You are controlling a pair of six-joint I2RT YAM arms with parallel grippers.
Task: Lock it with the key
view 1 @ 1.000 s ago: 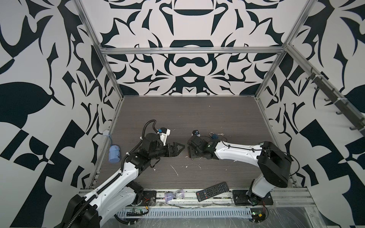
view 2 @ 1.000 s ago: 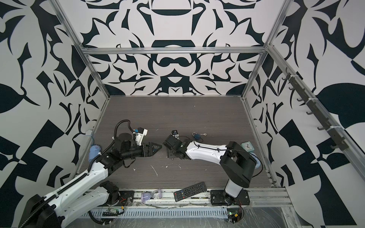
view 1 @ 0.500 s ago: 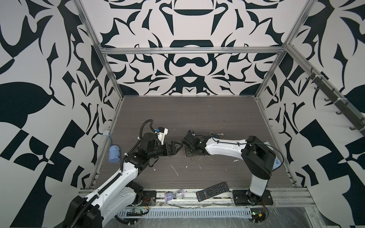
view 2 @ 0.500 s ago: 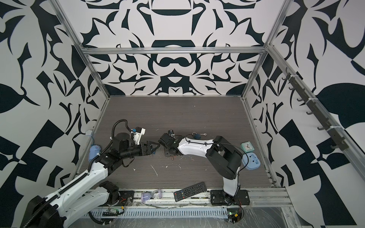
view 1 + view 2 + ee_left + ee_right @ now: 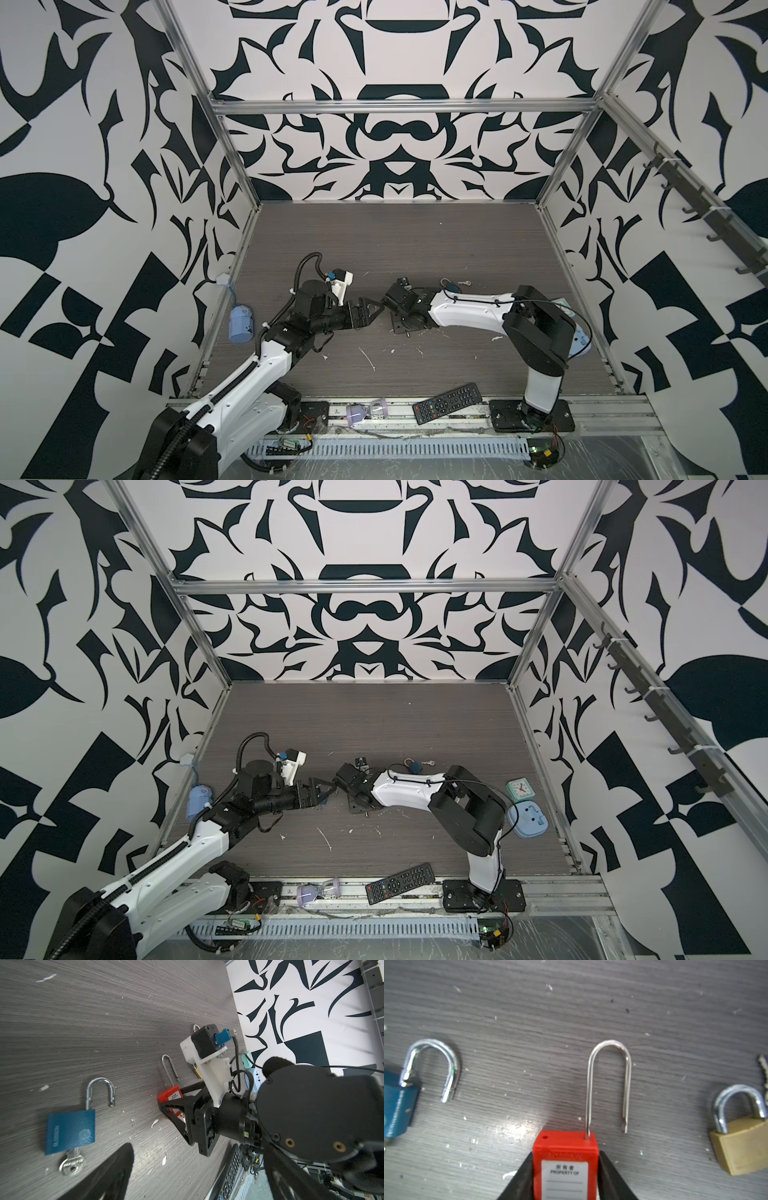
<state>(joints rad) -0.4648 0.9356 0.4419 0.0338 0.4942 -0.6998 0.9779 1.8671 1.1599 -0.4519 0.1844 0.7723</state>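
A red padlock point(image 5: 564, 1147) lies flat on the table, its long thin shackle point(image 5: 609, 1076) swung out of the body. My right gripper point(image 5: 565, 1178) is shut on its body, one black finger against each side. That gripper point(image 5: 405, 322) hides the lock in both top views. Beside it lies a blue padlock point(image 5: 70, 1130), shackle open, with a silver key point(image 5: 71, 1164) in its base. My left gripper point(image 5: 197, 1167) stands wide open just past that lock, holding nothing, and faces the right one point(image 5: 372, 312). No key shows at the red lock.
A shut brass padlock point(image 5: 741, 1145) lies on the red lock's other side. A small padlock point(image 5: 446, 284) and loose key point(image 5: 465, 284) sit behind the right forearm. A remote point(image 5: 446, 403) lies at the front edge, a blue bottle point(image 5: 240, 324) by the left wall, a clock point(image 5: 519, 789) at right.
The right arm's elbow has swung to the left and its jaws have narrowed onto the red padlock's body. The left gripper has stayed open and almost still.
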